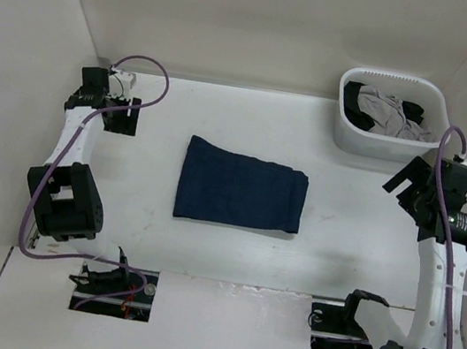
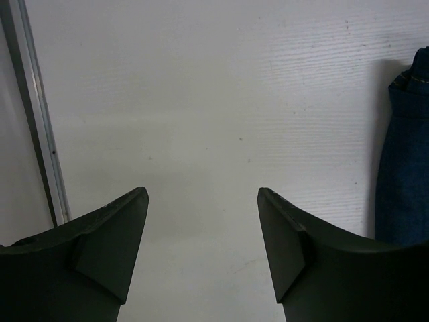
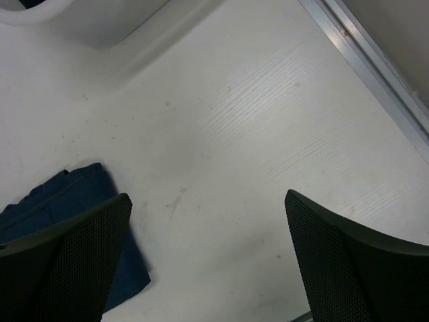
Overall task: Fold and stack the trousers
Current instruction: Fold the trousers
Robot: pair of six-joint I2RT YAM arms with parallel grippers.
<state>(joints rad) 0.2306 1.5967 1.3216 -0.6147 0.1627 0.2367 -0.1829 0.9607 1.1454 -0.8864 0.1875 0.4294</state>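
Observation:
The trousers [image 1: 241, 187] are dark navy jeans folded into a flat rectangle in the middle of the white table. My left gripper [image 1: 129, 102] is open and empty at the far left, well apart from them; the left wrist view shows its jaws spread [image 2: 201, 231] over bare table, with the jeans' edge [image 2: 404, 154] at the right. My right gripper [image 1: 405, 181] is open and empty at the right, below the basket; in the right wrist view [image 3: 208, 251] a corner of the jeans [image 3: 74, 201] lies at the lower left.
A white basket [image 1: 390, 118] at the back right holds a grey garment [image 1: 385, 109] and a black one [image 1: 413, 110]. Its wall shows in the right wrist view [image 3: 100, 20]. White walls enclose the table; a metal rail [image 2: 37, 114] runs along the edge.

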